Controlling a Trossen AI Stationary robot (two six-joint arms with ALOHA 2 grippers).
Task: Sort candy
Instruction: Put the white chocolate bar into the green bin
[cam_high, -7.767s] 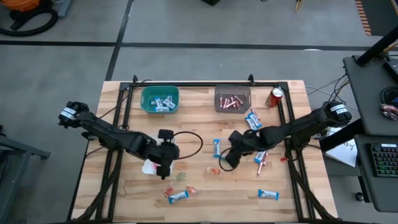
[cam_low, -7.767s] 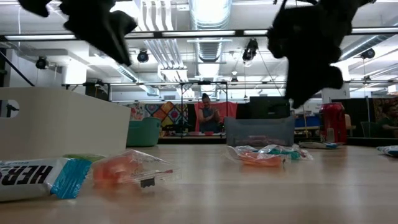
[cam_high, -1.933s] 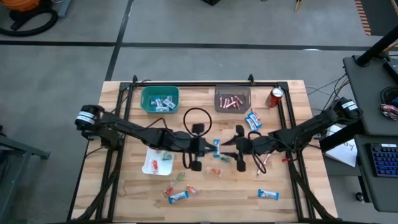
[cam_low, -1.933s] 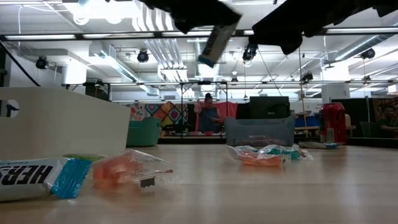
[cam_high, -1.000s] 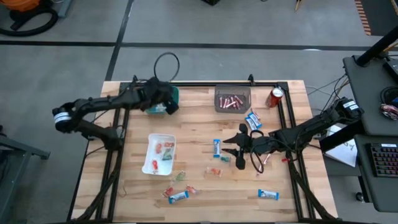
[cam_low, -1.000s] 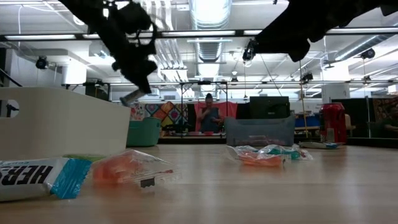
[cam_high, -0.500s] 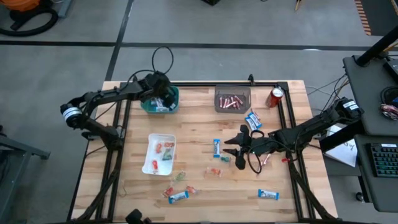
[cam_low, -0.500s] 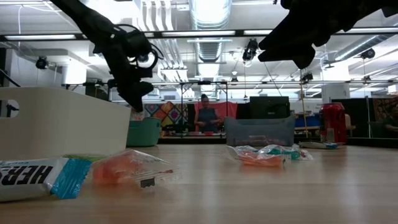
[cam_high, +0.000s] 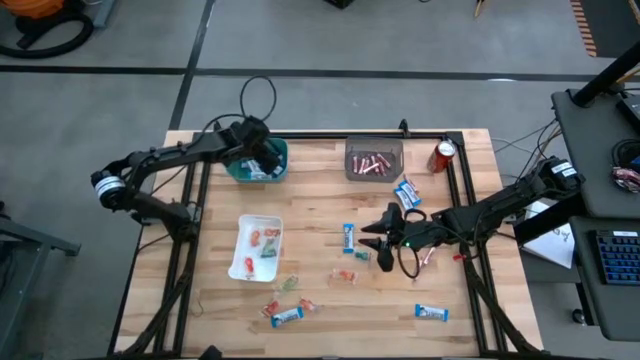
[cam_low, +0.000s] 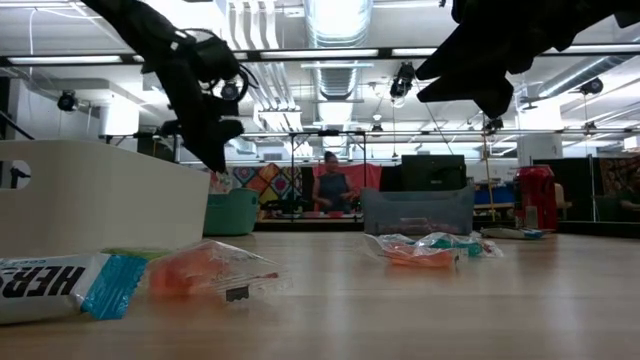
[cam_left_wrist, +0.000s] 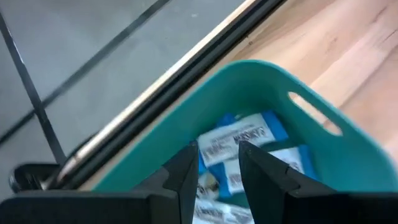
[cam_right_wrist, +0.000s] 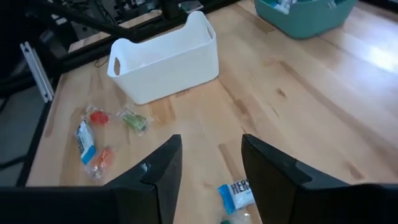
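- Your left gripper (cam_high: 262, 158) has swung from mid-table to the teal bin (cam_high: 240, 168) at eleven o'clock; its fingers now stand apart, empty, a blue-and-white bar (cam_left_wrist: 239, 138) lying below, so that drop looks done.
- Your right gripper (cam_high: 377, 248) waits at centre, fingers spread and empty, over the loose candy (cam_high: 347, 239) left to sort.

Grey concrete floor (cam_high: 330, 45) lay around the light wooden slatted table (cam_high: 320, 190), crossed by dark seam lines (cam_high: 190, 60). An orange vacuum-like machine with a black hose (cam_high: 45, 22) sat at the far left corner. To the right stood a dark desk (cam_high: 600, 170) carrying a black keyboard (cam_high: 618, 255) and loose white papers (cam_high: 552, 235). Looking level across the tabletop, the hall ran deep: long fluorescent ceiling lights (cam_low: 337, 20), exposed silver ductwork (cam_low: 335, 85), black spot lamps on rails (cam_low: 66, 101). A colourful patchwork hanging (cam_low: 265, 183) hung on the back wall, a person (cam_low: 328, 185) before it.
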